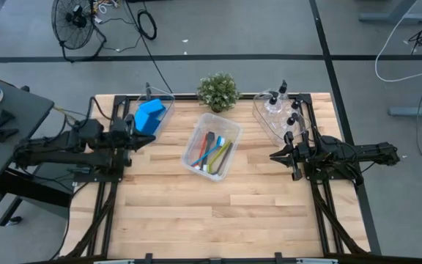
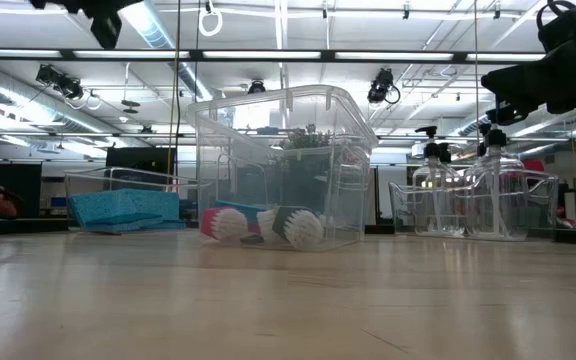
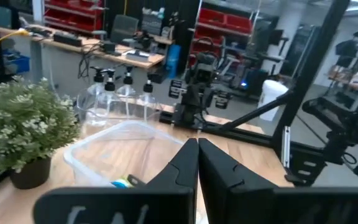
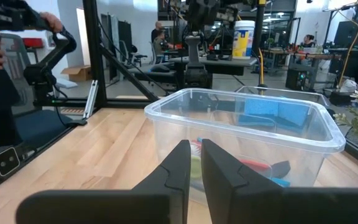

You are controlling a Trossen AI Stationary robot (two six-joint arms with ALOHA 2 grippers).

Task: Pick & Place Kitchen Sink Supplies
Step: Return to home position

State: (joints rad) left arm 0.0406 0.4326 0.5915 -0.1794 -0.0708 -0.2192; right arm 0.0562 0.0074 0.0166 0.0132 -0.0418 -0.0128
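Several thin brushes (image 1: 212,150) in red, blue, grey and yellow-green lie in a clear bin at the table's middle, bristle heads at mixed ends. Blue sponges (image 1: 150,115) lie stacked in a clear bin at the far left. Clear pump bottles (image 1: 280,110) stand upright in a clear bin at the far right. My left gripper (image 1: 151,138) hovers shut left of the middle bin, just near of the sponge bin, pointing right. My right gripper (image 1: 272,155) hovers shut right of the middle bin, pointing left. Both are raised off the table.
A small green potted plant (image 1: 217,92) stands at the far edge behind the middle bin's rim (image 1: 229,126). Bare wood spans the whole near half of the table (image 1: 218,213). Black frame rails run along the table's left and right edges.
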